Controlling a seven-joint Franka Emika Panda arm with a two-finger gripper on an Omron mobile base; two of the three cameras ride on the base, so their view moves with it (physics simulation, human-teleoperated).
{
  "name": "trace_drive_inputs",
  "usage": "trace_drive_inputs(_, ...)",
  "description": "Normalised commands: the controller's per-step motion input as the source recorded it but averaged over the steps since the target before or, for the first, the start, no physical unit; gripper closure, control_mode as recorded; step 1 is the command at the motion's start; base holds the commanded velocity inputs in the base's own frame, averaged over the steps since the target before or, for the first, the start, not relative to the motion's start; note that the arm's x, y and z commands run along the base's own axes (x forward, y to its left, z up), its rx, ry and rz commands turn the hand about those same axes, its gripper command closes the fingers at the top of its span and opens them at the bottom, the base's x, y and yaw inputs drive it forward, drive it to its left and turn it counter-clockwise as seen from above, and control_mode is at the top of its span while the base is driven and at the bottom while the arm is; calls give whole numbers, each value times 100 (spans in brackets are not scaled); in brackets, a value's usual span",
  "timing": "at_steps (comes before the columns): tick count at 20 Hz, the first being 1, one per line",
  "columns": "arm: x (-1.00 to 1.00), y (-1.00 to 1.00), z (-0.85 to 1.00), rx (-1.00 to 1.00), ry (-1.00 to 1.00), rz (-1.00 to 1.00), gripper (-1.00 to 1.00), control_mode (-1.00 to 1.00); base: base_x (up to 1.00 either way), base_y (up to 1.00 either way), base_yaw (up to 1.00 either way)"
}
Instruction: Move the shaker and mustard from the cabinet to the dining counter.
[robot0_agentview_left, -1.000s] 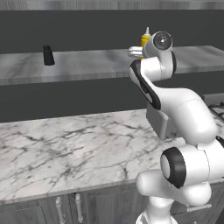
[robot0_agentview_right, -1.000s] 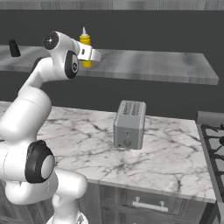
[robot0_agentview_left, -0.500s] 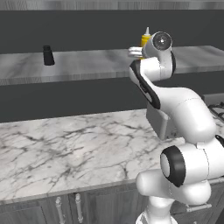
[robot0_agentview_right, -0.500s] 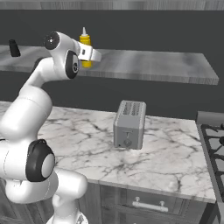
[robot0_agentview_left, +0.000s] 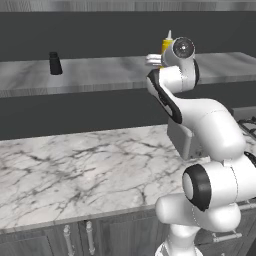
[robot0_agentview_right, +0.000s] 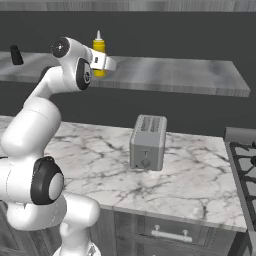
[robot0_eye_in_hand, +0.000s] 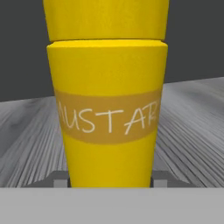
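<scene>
1. Yellow plastic, smooth and glossy: the mustard (robot0_eye_in_hand: 107, 109) stands upright on the grey streaked shelf of the cabinet (robot0_agentview_right: 190, 75), and the hand view looks straight at its labelled body from very close.
2. The claw (robot0_eye_in_hand: 109, 179) has its two dark tips either side of the bottle's base, tight against it. They look closed onto it, though whether they are pressing firmly I cannot tell. The bottle sits flat on the shelf, not lifted.
3. I would judge the bottle light, and a little yielding, as squeeze bottles are. Its sides look slick, so a grip around the straight lower body, below the shoulder ridge, seems the safest hold. The tapering top and the white nozzle would slip out of the tips.
4. Being tall for its width, it might tip if dragged along the shelf. A straight lift would suit it better.
5. The shaker (robot0_agentview_left: 55, 63) stands well apart from the mustard, far along the same shelf to the arm's left, small, black and upright. It is probably rigid and light, and best held round its wider lower part.
6. Count: one mustard bottle, one shaker, one toaster (robot0_agentview_right: 148, 142) on the marble surface (robot0_agentview_left: 75, 175) below the shelf, and one stove (robot0_agentview_right: 244, 160) at that surface's right end.
</scene>
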Motion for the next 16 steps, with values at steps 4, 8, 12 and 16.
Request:
trace_drive_inputs(4, 0, 0, 0, 0, 0, 0, 100, -100, 0, 0, 0)
trace_drive_inputs(8, -1, 0, 0, 0, 0, 0, 100, -100, 0, 0, 0)
trace_drive_inputs(12, -41, 11, 8, -1, -4, 2, 100, -100, 0, 0, 0)
trace_drive_inputs(16, -85, 22, 28, -6, -9, 8, 100, -100, 0, 0, 0)
